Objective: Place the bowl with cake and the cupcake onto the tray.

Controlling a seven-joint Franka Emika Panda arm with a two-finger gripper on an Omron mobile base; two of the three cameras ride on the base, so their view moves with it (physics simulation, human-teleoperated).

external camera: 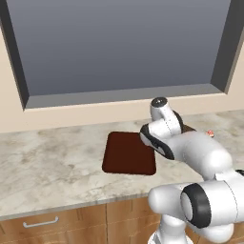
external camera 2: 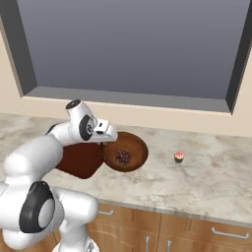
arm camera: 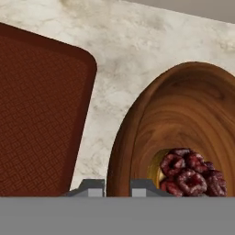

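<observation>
Two finger tips of the gripper straddle the near rim of the bowl with cake, jaws narrowly parted; whether they pinch it I cannot tell. From there, the tray lies toward nine o'clock, the bowl just beside it on the counter.

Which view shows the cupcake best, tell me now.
The right base view: the cupcake stands unobstructed on the counter, right of the bowl with cake, pink frosting and dark wrapper visible. In the left base view only a pink speck peeks past the arm.
</observation>
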